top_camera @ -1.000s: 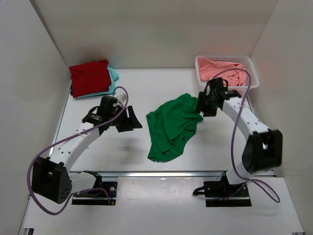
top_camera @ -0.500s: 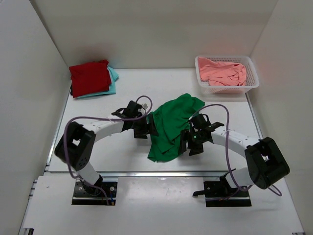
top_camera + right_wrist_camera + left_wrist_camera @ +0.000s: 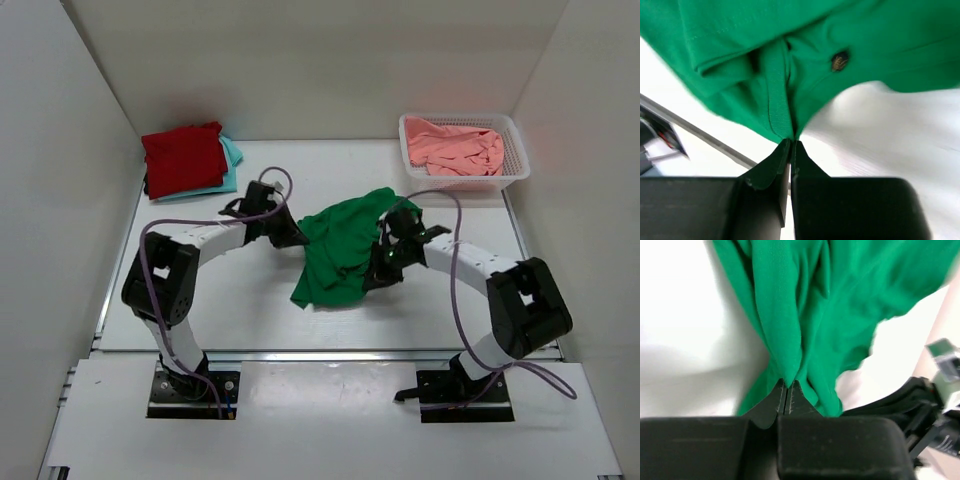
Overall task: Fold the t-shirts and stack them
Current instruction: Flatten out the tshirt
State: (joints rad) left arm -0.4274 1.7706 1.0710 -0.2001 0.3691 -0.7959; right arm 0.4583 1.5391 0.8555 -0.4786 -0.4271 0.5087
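A bright green t-shirt (image 3: 345,248) lies bunched in the middle of the table. My left gripper (image 3: 296,239) is shut on its left edge; the left wrist view shows a fold of the green t-shirt (image 3: 790,330) pinched at the left gripper's (image 3: 788,383) tips. On the shirt's right side my right gripper (image 3: 380,266) is also shut, and in its wrist view the right gripper (image 3: 790,142) pinches a ribbed hem of the green t-shirt (image 3: 805,55). A dark red t-shirt (image 3: 183,157) lies folded on a pale turquoise t-shirt (image 3: 231,156) at the back left. A salmon pink t-shirt (image 3: 458,146) fills the basket.
The white mesh basket (image 3: 517,157) stands at the back right by the right wall. White walls close in the table on three sides. A metal rail (image 3: 330,352) runs along the near edge. Purple cables loop over both arms.
Both grippers have closed on the green t-shirt, left on its left edge, right on its right side. The shirt has been drawn together and shifted slightly left.
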